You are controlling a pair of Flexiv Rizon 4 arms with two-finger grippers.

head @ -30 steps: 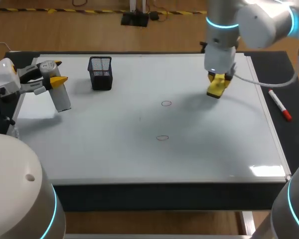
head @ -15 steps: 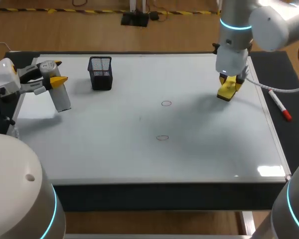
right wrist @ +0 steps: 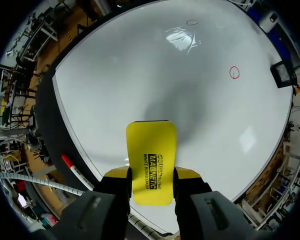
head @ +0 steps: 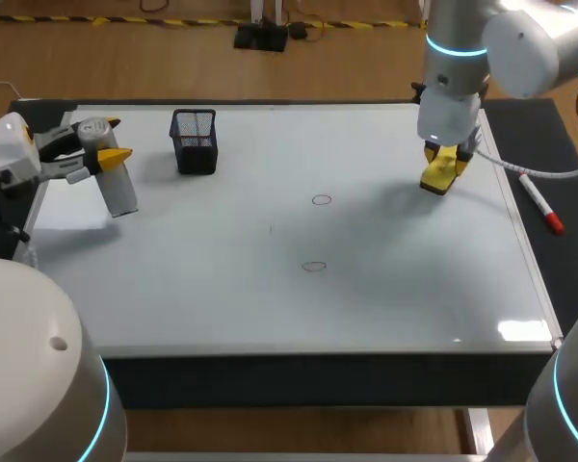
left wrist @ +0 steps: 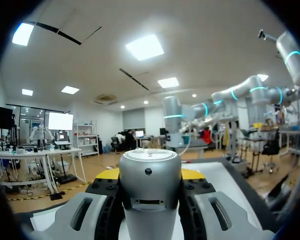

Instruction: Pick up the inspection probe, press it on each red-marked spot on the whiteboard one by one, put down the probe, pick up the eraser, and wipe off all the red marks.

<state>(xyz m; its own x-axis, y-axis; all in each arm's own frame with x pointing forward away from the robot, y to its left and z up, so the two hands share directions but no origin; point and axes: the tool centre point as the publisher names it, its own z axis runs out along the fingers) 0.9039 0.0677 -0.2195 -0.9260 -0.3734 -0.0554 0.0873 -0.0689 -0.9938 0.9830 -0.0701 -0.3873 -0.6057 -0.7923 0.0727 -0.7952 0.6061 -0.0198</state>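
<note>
Right pincer [head: 441, 169] clamping yellow eraser [right wrist: 151, 150] near right edge of whiteboard [head: 270, 308], left pincer [head: 111, 140] gripping probe [head: 119, 189] at left edge

A whiteboard [head: 222, 298] covers most of the dark desk [head: 570, 159]. A black mesh cup [head: 194, 141] stands on it. A marker [head: 540, 203] lies on the desk beside the board's right edge.

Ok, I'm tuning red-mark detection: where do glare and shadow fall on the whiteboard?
Head view: glare at the whiteboard's near right corner, soft shadow beside the eraser, both red circles clear. Right wrist view: glare patch close beside the farther red circle, shadow ahead of the eraser, board edge bowed.
</note>
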